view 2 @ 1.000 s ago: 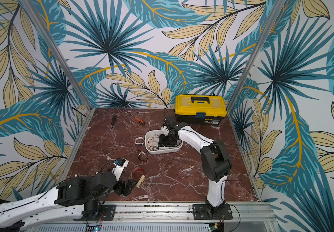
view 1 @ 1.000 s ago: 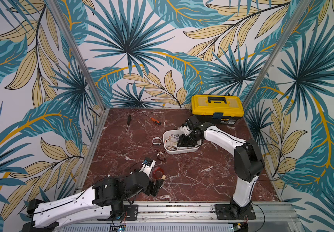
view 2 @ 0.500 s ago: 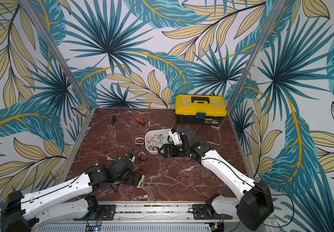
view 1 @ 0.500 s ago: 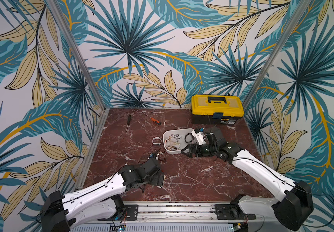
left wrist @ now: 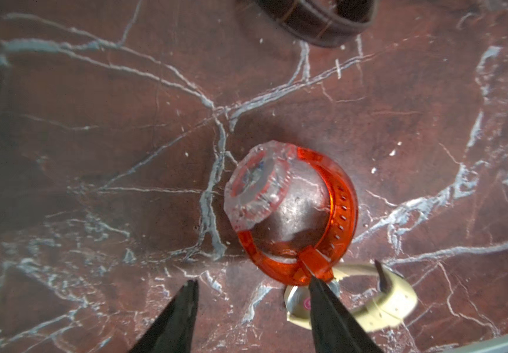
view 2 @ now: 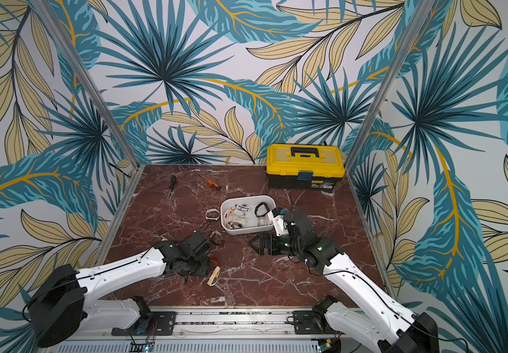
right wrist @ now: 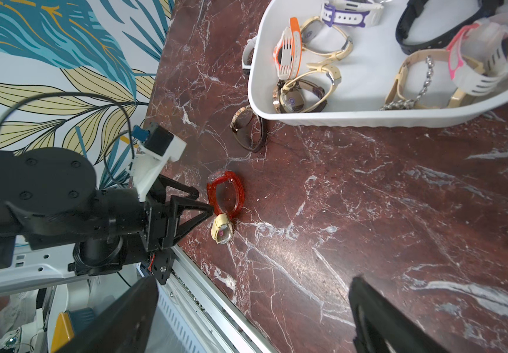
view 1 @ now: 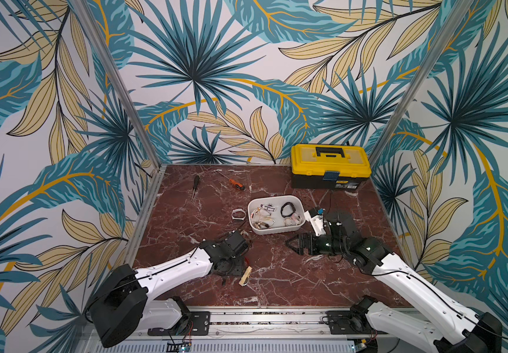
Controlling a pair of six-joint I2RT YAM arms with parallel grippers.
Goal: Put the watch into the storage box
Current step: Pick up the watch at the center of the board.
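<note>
Watch (view 1: 247,261), red and see-through: in both top views only a red sliver on the marble table (view 1: 292,284), peeping out beside the black wrist of the left arm (view 1: 182,269), just beside a cream watch (view 1: 245,276) and well short of the storage box (view 1: 277,231). Right gripper (view 1: 292,244): high over the marble near the box's front wall, spread wide, nothing in it, well apart from the red watch.

Left wrist view: lies on its side just ahead of the left gripper (left wrist: 254,282), dial tilted up, strap closed in a loop. Jaws about half parted, gripping nothing. One fingertip (left wrist: 315,279) at the strap's keeper loop, whether touching cannot tell; the other off to the side over bare marble. Cream watch partly behind that first finger. Brown-strapped watch (left wrist: 317,21) farther ahead.

Right wrist view: sits at the left gripper's tips, outside the box, with the brown-strapped watch between it and the box wall. Right gripper's fingers wide apart, empty, over bare marble. Several other watches (right wrist: 304,58) inside the box.
</note>
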